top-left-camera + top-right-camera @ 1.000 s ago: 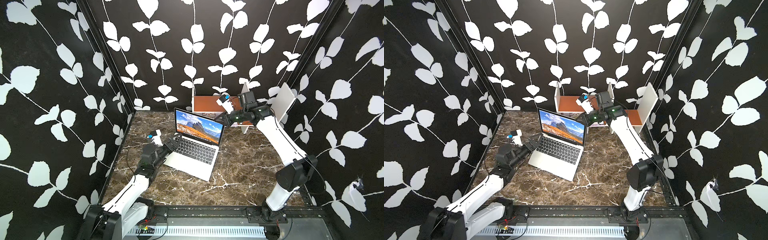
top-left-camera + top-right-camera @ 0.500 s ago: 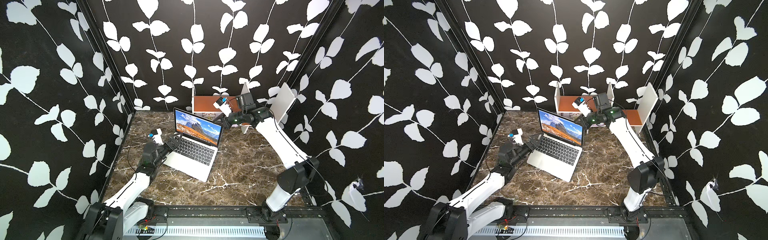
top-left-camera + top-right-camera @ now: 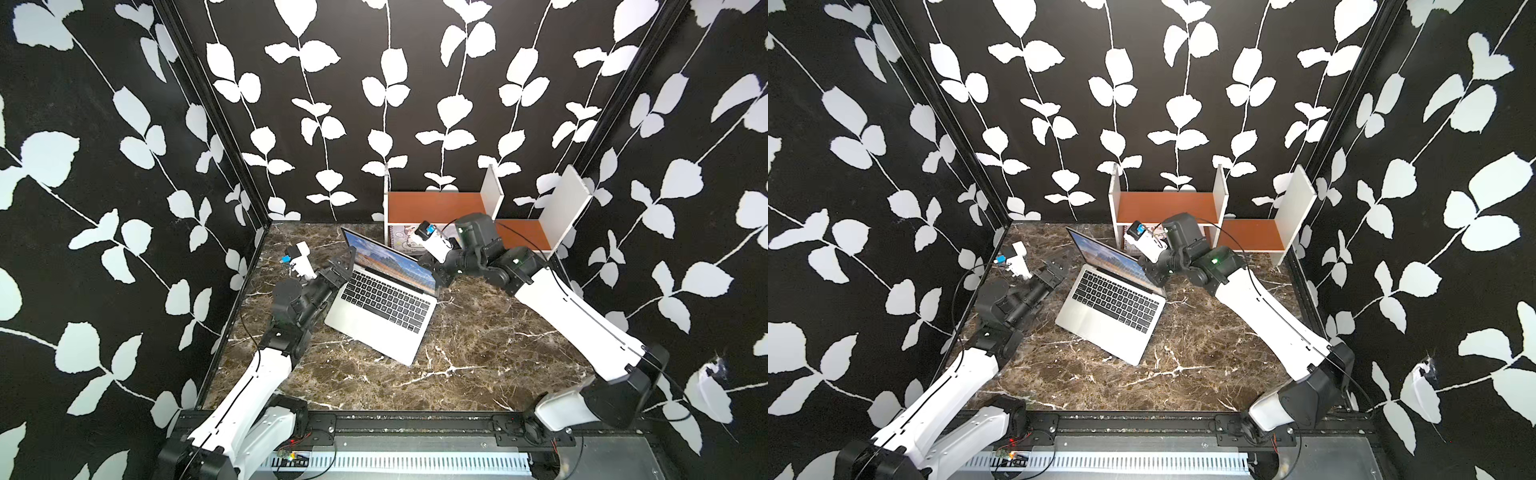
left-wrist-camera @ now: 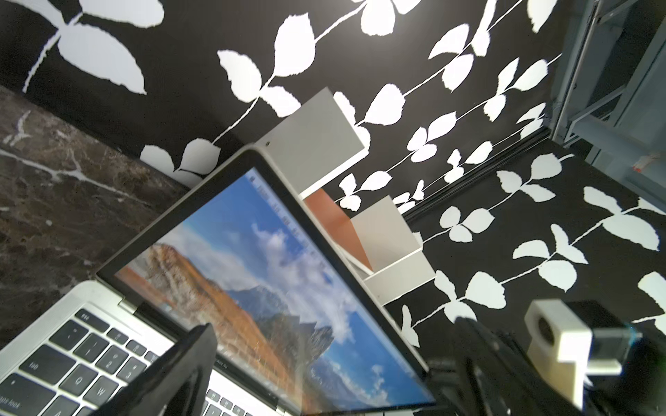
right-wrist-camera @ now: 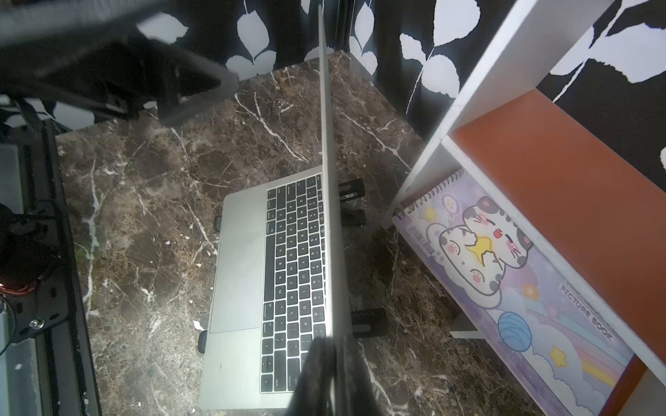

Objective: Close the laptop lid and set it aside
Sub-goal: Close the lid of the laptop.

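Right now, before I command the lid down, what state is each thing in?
laptop: open, not yet set aside.
laptop lid: raised, screen lit.
right end effector: shut on the laptop lid's side edge.
left end effector: open, empty, beside the laptop's hinge corner.
black stand: under the laptop, mostly hidden.
picture book: closed, flat under the orange shelf board.

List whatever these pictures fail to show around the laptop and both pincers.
Lid outer face: turned away in both top views, edge-on in the right wrist view.
Right pincer pads: dark blur, cut by the right wrist view's edge.
Stand: only black feet show; the laptop covers the rest.
Left pincer: left wrist view shows both fingers blurred, cut by its bottom edge.
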